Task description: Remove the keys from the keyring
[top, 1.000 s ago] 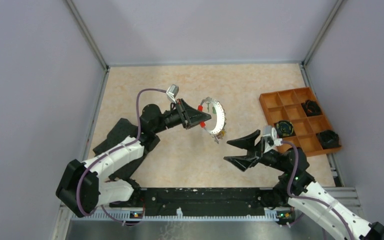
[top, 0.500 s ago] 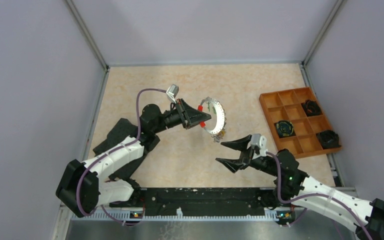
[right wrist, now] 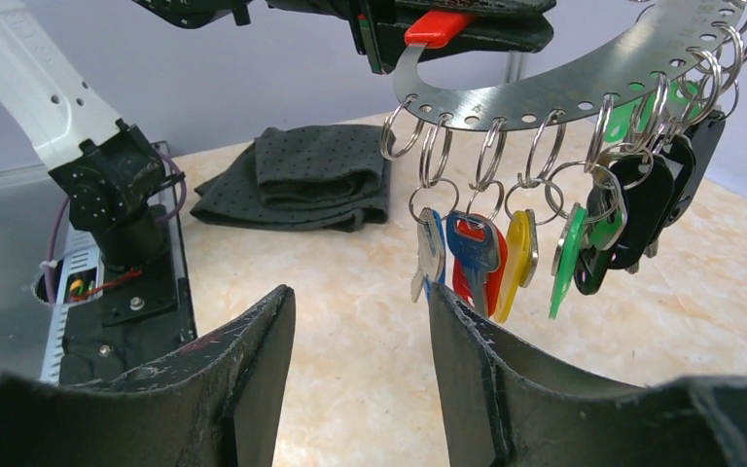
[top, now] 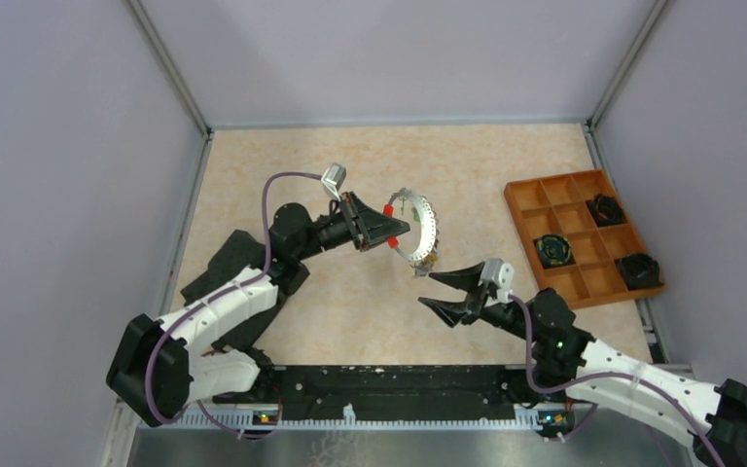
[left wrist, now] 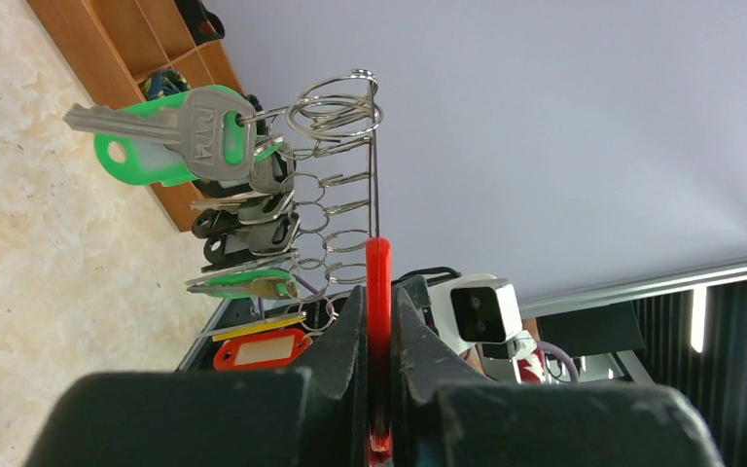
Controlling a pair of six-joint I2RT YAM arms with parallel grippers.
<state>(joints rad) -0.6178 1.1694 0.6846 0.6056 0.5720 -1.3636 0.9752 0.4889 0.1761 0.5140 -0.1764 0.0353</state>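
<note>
The keyring point(top: 431, 229), a flat grey metal arc with holes, hangs above the table, and my left gripper point(top: 396, 227) is shut on its red sleeve point(left wrist: 377, 282). Several keys point(right wrist: 491, 253) dangle from it on small split rings, with blue, red, yellow, green and black heads. A green-headed key point(left wrist: 170, 136) sticks out at the far end. My right gripper point(top: 429, 290) is open just below and in front of the hanging keys point(top: 429, 260). In the right wrist view, nothing lies between the right gripper's point(right wrist: 360, 297) fingers, and the nearest keys hang just beyond its right finger.
An orange compartment tray point(top: 606, 275) sits at the right edge, with black coiled objects point(top: 554, 250) in three cells. A dark folded cloth point(right wrist: 292, 180) lies on the table by the left arm. Grey walls enclose the marbled tabletop.
My right gripper has moved left towards the hanging keys and its jaws have narrowed somewhat. The left gripper and the keyring have stayed put.
</note>
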